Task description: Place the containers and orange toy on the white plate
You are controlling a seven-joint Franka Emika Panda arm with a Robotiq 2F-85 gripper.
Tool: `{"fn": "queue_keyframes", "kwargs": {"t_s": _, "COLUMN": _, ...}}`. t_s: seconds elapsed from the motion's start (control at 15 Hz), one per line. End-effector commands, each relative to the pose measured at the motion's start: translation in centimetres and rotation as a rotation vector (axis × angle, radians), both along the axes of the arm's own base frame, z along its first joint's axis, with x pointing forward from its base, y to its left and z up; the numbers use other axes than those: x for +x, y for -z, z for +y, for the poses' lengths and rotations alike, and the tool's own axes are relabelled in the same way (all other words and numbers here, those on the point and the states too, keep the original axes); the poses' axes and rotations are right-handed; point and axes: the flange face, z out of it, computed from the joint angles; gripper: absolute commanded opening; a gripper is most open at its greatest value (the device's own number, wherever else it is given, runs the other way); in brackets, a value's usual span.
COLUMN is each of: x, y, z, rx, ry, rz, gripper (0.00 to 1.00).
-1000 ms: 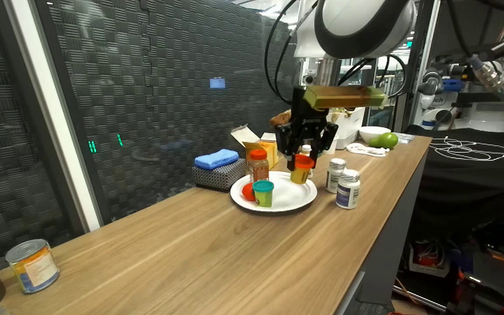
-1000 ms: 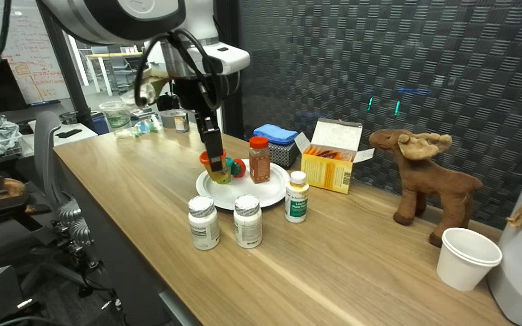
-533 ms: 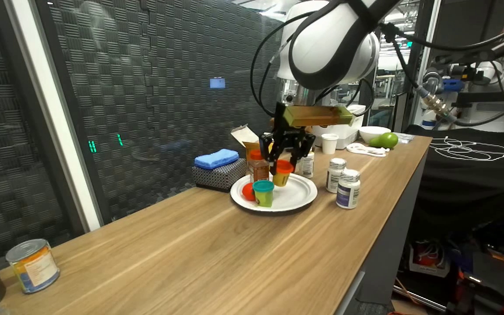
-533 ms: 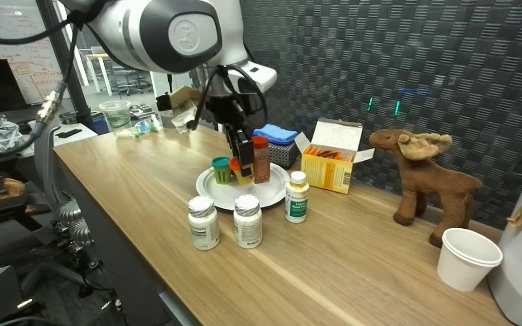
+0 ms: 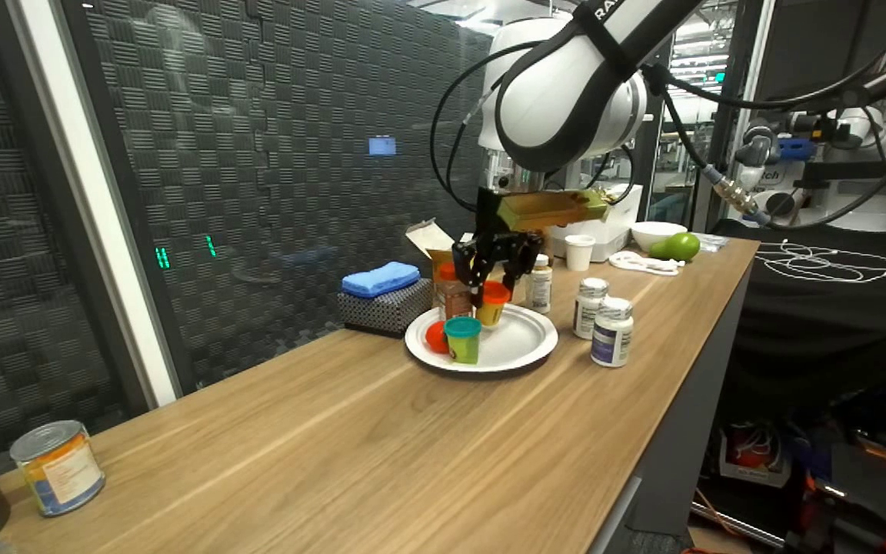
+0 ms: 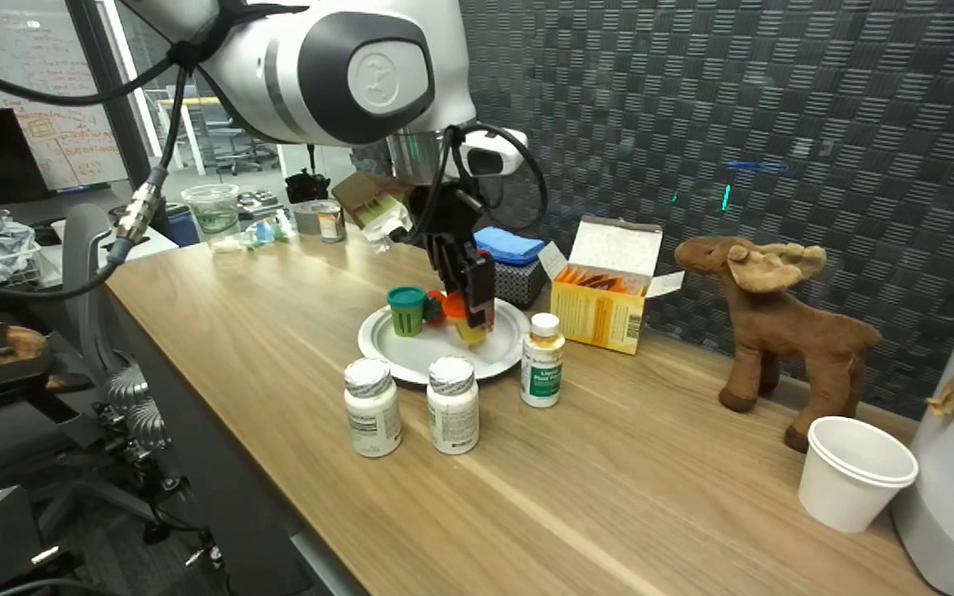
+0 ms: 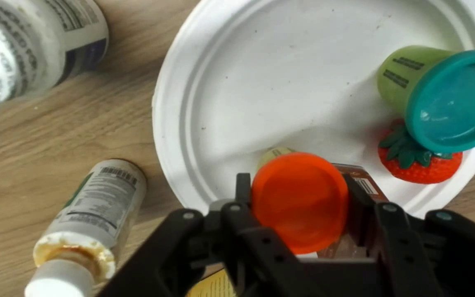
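The gripper (image 7: 299,193) pinches the orange-lidded cup (image 7: 299,210) over the white plate (image 7: 262,95), with open room toward the green cup (image 7: 439,101).

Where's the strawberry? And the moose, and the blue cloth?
Strawberry (image 7: 421,171): wrist view, on its red side.
Moose (image 6: 796,327): in an exterior view, on its body.
Blue cloth (image 5: 380,280): in an exterior view, its middle.

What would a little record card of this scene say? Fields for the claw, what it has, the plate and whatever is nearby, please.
Claw: closed on something
Held thing: yellow cup with an orange lid
Where the yellow cup is: over the plate; whether its base touches is unclear
On the plate: green cup, toy strawberry, spice jar
Near the plate: three white bottles
Elsewhere on the table: open yellow box, stuffed moose
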Motion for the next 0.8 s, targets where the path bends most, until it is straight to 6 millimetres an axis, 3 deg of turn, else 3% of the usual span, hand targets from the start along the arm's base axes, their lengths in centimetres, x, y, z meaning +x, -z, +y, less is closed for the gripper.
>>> {"fn": "queue_keyframes", "kwargs": {"t_s": 0.0, "x": 1.1, "y": -0.6, "z": 0.0, "rx": -0.021, "ry": -0.059, "rz": -0.019, "gripper": 0.28}}
{"fn": "queue_keyframes", "kwargs": {"t_s": 0.13, "x": 1.1, "y": -0.3, "z": 0.1, "rx": -0.025, "ry": -0.077, "rz": -0.016, "gripper": 0.79}}
{"fn": "queue_keyframes", "kwargs": {"t_s": 0.27, "x": 1.1, "y": -0.3, "z": 0.0, "rx": -0.027, "ry": -0.087, "rz": -0.017, "gripper": 0.82}}
{"fn": "queue_keyframes", "kwargs": {"t_s": 0.47, "x": 0.9, "y": -0.8, "z": -0.1, "rx": -0.033, "ry": -0.091, "rz": -0.028, "gripper": 1.0}}
{"fn": "queue_keyframes", "kwargs": {"t_s": 0.73, "x": 0.1, "y": -2.2, "z": 0.1, "rx": -0.037, "ry": -0.087, "rz": -0.053, "gripper": 1.0}}
